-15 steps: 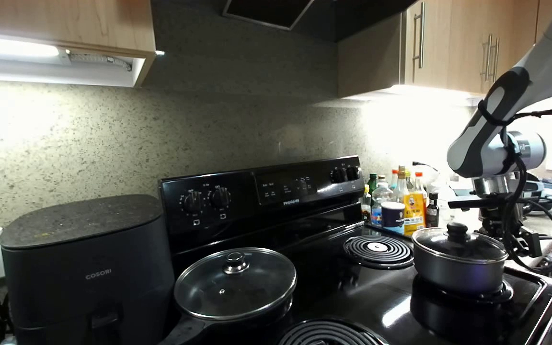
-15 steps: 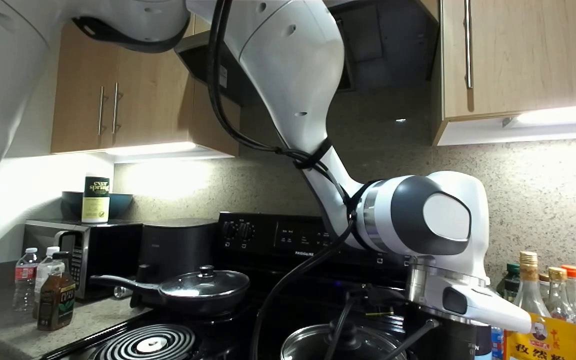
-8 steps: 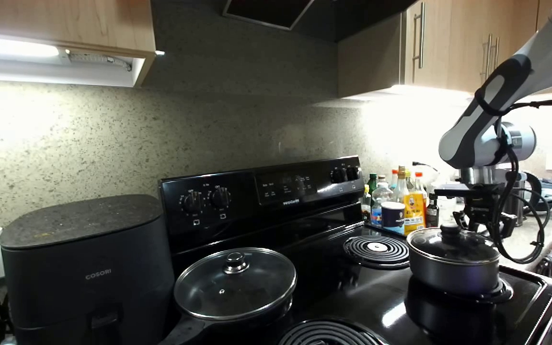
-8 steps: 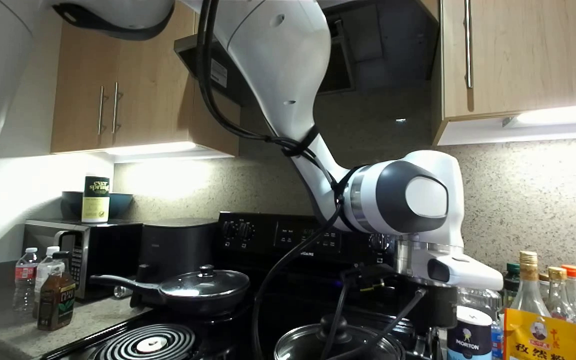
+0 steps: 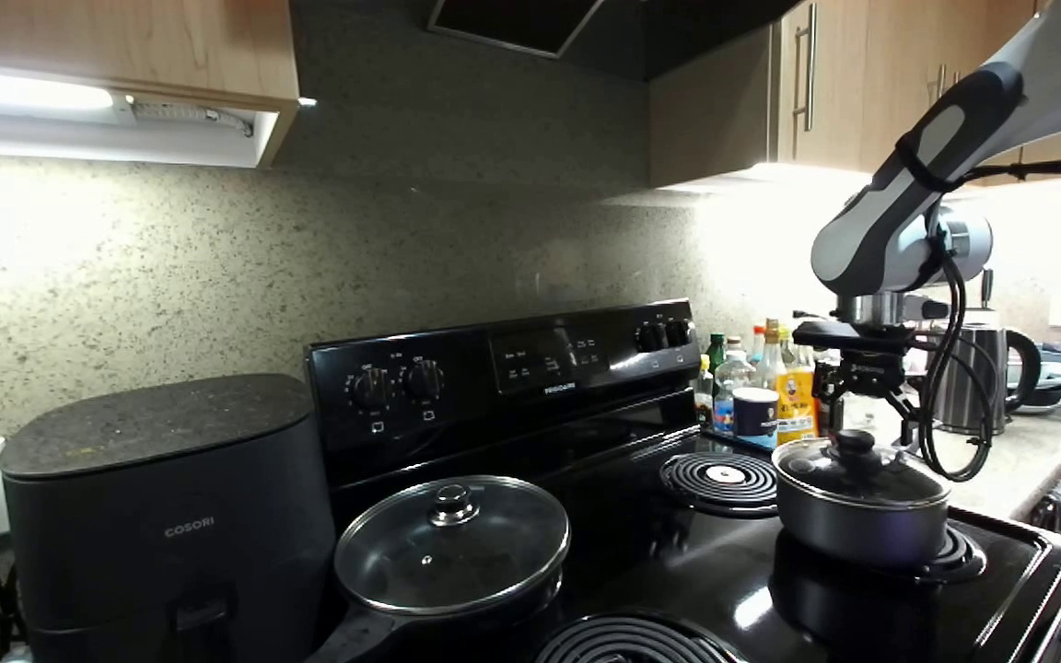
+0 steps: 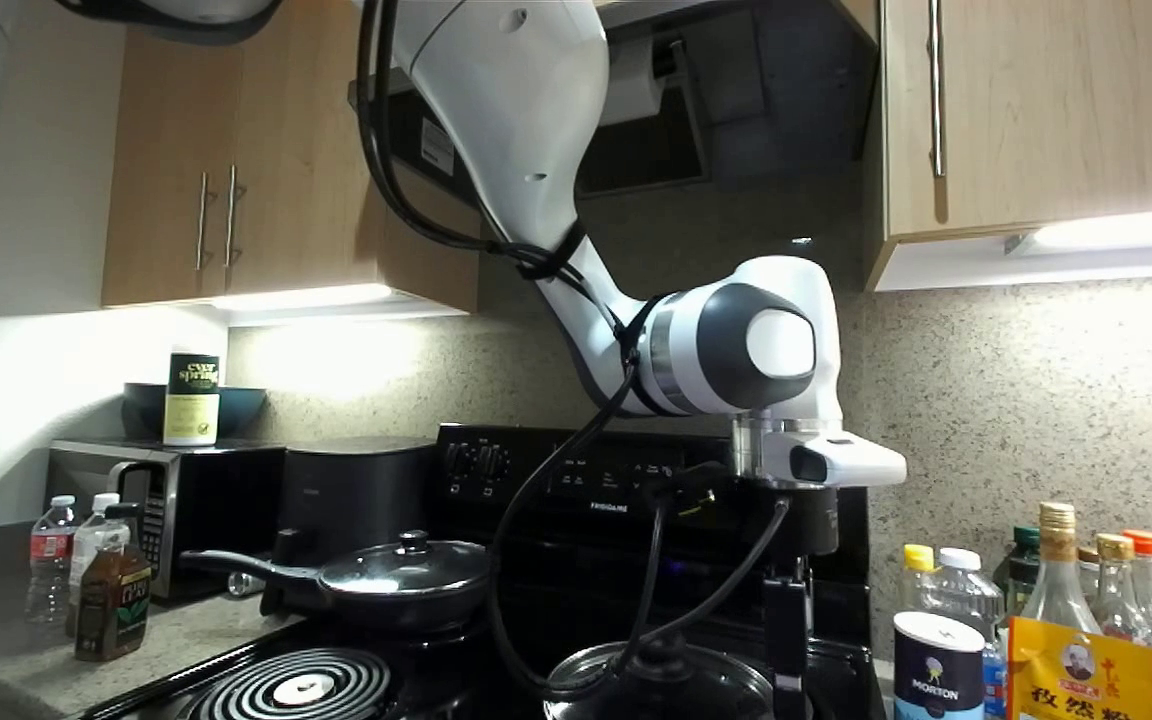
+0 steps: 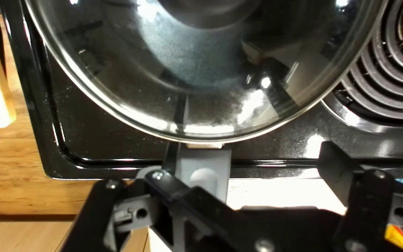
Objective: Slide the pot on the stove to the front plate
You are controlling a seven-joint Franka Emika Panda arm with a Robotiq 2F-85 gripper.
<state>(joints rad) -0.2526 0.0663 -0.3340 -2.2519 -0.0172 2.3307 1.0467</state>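
Note:
The dark grey pot [image 5: 862,520], with a glass lid and black knob, stands on the black stove [image 5: 696,562]. It covers much of the front plate [image 5: 959,552], whose coil shows past its right side in that exterior view. In the wrist view the pot's lid [image 7: 201,70] fills the top, and a grey handle [image 7: 203,168] points down from its rim. My gripper [image 7: 248,150] is spread wide, with the handle between its fingers, close beside the left-hand one. Whether that finger touches it I cannot tell. The handle is hidden in both exterior views.
A wider pan [image 5: 452,543] with a glass lid sits at the stove's far side. A rear coil burner [image 5: 724,481] lies beside the pot. Bottles and a salt can [image 6: 938,665] line the counter. A kettle [image 5: 973,378] and an air fryer [image 5: 167,516] stand nearby.
My gripper has opened. The arm has risen and moved left in both exterior views. The pot has shifted slightly left there, so more of the coil shows at its right.

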